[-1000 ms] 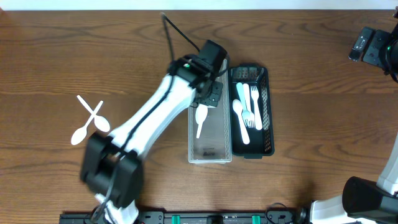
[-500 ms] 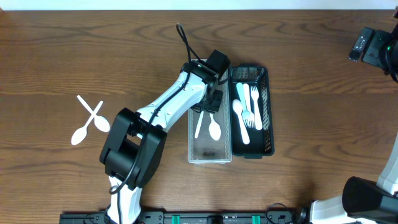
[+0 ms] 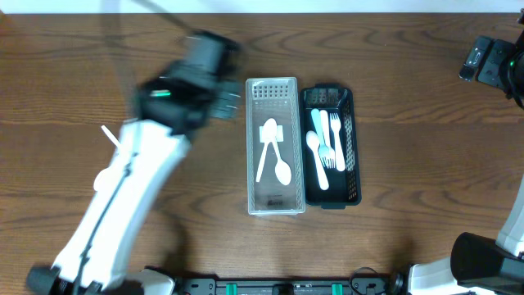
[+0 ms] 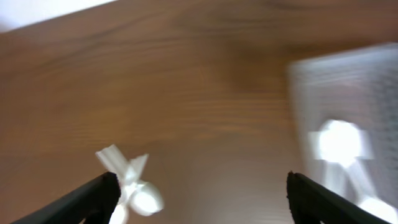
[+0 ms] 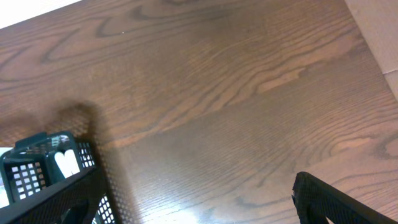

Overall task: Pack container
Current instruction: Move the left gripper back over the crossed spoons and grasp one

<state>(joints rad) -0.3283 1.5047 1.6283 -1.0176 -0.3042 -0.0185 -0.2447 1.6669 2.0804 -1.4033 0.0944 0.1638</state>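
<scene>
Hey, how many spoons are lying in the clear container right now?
2. The upper spoon has its bowl toward the far end of the clear container; the lower spoon has its bowl toward the near end. Their handles spread apart. None looks hidden.

L arm (image 3: 123,180) reads blurred on my overhead feed, stretched diag. from the bottom-left edge up to its wrist. L gripper (image 4: 202,183): fingers spread wide, nothing btwn. R arm (image 3: 495,61) sits tucked at the top-right corner. R gripper (image 5: 199,193) is likewise spread wide and empty.
</scene>
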